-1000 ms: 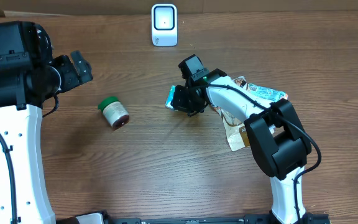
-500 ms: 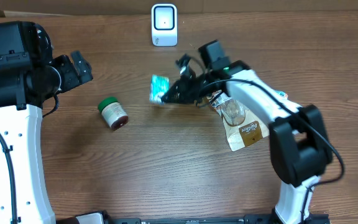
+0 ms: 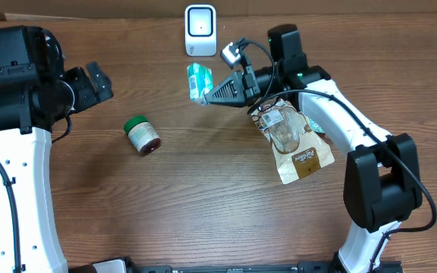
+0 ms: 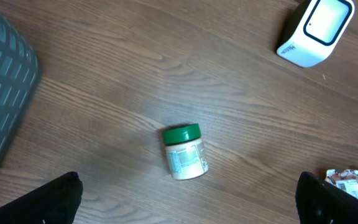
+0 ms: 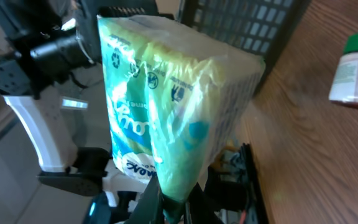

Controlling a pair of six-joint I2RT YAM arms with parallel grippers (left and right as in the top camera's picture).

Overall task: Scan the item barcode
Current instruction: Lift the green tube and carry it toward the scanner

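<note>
Two arms work at the bench [image 3: 203,205]. The left pincer [image 3: 102,82] hangs released, jaws wide, holding nothing. Right of it, a green-lidded jar [image 3: 140,135] lies on its side on the wood. At the far edge stands a white scanner [image 3: 200,30]. Near it, on the nearer side, a green tissue packet [image 3: 197,80] is held up, its edge clenched in the right pincer [image 3: 206,98]. Farther right, a brown snack bag [image 3: 300,152] lies flat, partly under that arm.
</note>
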